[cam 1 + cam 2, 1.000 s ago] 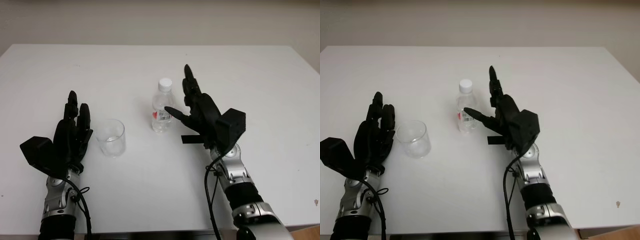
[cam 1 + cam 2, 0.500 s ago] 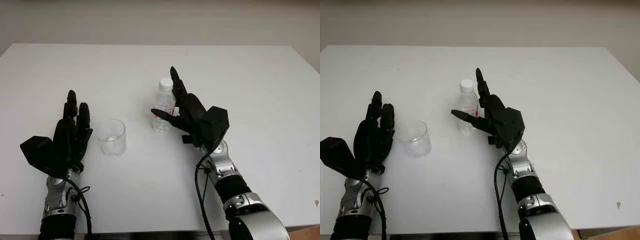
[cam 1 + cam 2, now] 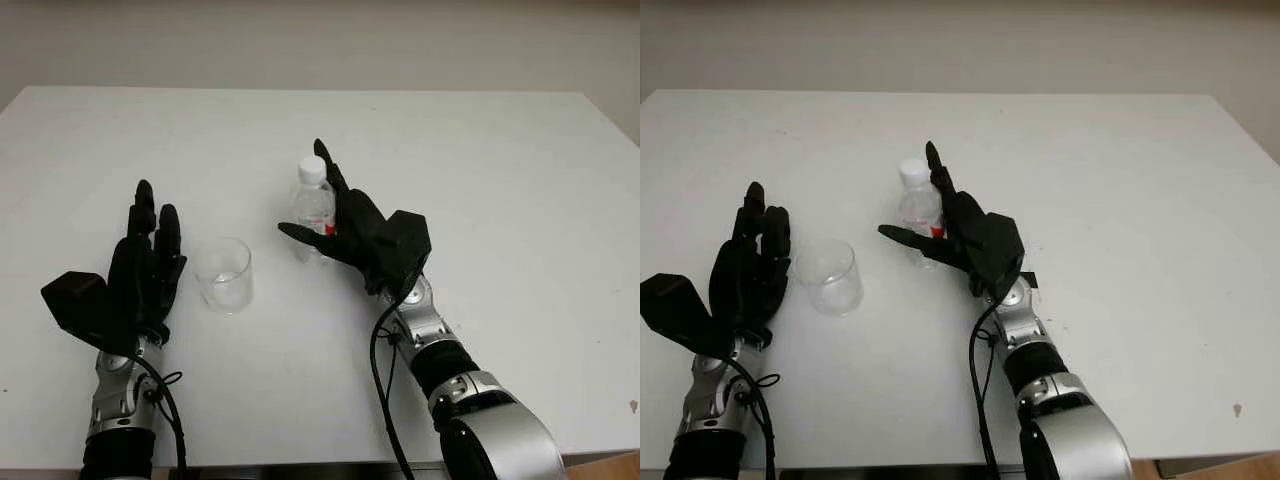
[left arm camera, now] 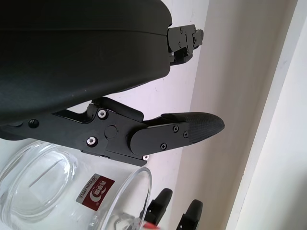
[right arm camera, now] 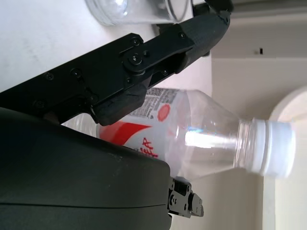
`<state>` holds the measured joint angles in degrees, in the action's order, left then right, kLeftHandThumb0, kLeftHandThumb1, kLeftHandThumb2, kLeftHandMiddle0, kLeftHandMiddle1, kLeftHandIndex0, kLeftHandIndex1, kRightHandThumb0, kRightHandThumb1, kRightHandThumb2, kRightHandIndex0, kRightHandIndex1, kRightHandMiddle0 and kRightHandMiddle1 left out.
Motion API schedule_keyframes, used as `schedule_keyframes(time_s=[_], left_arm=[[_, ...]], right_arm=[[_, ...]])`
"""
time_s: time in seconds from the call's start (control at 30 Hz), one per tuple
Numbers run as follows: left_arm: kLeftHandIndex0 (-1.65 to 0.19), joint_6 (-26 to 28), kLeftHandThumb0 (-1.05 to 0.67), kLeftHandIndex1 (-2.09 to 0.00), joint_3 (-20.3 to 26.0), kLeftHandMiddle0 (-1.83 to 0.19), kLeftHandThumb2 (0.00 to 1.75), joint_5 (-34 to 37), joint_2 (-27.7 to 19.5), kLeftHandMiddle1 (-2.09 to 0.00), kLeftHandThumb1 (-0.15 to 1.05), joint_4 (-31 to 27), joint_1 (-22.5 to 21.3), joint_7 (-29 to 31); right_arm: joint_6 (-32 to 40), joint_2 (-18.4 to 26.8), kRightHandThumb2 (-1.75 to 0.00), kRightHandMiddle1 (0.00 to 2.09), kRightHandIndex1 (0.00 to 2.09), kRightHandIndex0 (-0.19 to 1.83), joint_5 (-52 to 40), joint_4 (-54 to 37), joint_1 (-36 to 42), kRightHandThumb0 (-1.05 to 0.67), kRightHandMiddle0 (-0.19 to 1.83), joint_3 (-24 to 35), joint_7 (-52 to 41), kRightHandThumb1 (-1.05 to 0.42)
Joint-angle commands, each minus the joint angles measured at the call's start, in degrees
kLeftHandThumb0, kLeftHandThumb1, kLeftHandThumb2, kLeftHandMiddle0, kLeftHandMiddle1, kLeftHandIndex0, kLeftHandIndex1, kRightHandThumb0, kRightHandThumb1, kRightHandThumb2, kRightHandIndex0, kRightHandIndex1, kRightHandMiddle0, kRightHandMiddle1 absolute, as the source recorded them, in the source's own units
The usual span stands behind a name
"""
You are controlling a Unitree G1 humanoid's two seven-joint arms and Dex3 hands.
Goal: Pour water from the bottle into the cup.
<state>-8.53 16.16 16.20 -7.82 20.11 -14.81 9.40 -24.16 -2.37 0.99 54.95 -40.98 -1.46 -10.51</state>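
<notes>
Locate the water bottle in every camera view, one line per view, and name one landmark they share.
Left eye view: bottle at table centre, against the right hand.
Right eye view: same spot, right of the cup.
Left wrist view: cannot tell.
Right wrist view: bottle lies across the picture, white cap at one end.
Shared landmark: the cup.

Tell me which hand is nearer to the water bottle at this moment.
Right. The right hand is against the bottle, fingers on both sides of it, though a closed grasp isn't clear. The left hand is open beside the cup, on the side away from the bottle.
</notes>
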Motion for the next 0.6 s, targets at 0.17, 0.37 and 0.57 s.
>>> schedule_keyframes(time_s=[0.17,0.37,0.57], left_arm=[[0.1,0.25,-0.62,-0.06,0.03,0.1,0.5,-0.06,0.71,-0.06,1.05,-0.23,0.9,-1.04],[0.11,0.01,-0.62,-0.06,-0.01,0.1,0.5,0.02,0.62,-0.06,1.05,0.22,0.69,-0.74],[0.1,0.0,-0.62,-0.06,0.0,0.1,0.48,0.0,0.61,-0.06,1.05,0.82,0.33,-0.72]], right_arm=[[-0.23,-2.36,-0.07,2.02,2.0,0.77,-1.13,3.8,-3.54,-0.47,0.61,2.52,6.75,-0.97],[1.91,-0.85,-0.22,2.09,2.09,1.44,0.84,3.6,-4.04,-0.45,1.21,0.82,5.67,-1.05],[-0.7,0.54,-0.42,2.09,2.09,1.8,4.11,3.92,-3.99,-0.33,1.65,-1.47,5.49,-1.05]])
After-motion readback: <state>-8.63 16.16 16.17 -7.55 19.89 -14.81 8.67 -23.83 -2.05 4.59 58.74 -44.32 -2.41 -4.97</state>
